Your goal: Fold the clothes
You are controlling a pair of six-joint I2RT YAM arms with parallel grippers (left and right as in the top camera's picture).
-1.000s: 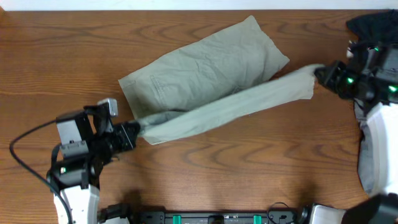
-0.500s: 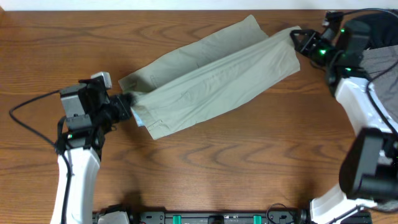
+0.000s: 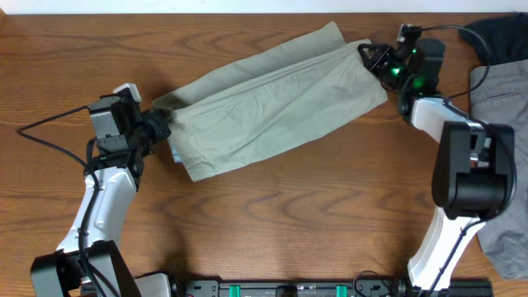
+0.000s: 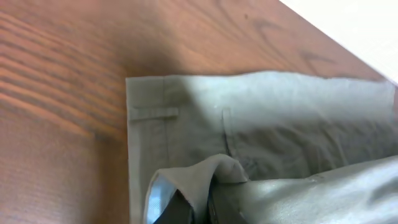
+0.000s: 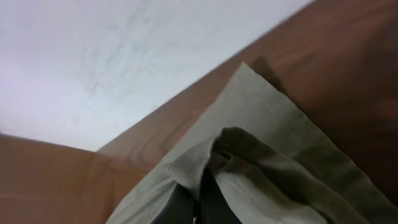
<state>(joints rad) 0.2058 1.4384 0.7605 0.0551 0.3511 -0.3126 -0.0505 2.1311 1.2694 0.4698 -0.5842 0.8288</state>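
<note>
The clothes, a pair of light khaki-green shorts (image 3: 272, 103), lie slantwise across the wooden table (image 3: 272, 214), one half folded over the other. My left gripper (image 3: 162, 128) is shut on the waistband end at the left. In the left wrist view its dark fingers (image 4: 180, 208) pinch a fold of cloth with pale lining showing, above the flat waistband (image 4: 149, 113). My right gripper (image 3: 369, 56) is shut on the hem end at the upper right. Cloth (image 5: 249, 162) bunches over the fingertips (image 5: 186, 202) in the right wrist view.
A black garment (image 3: 499, 33) lies at the table's far right corner, with a grey garment (image 3: 503, 107) below it running down the right edge. The table's back edge meets a white wall (image 5: 124, 56) close behind the right gripper.
Both grippers carried the lifted lower half of the shorts toward the back of the table, laying it over the other half. The left arm moved down, the right arm down and leftward.
</note>
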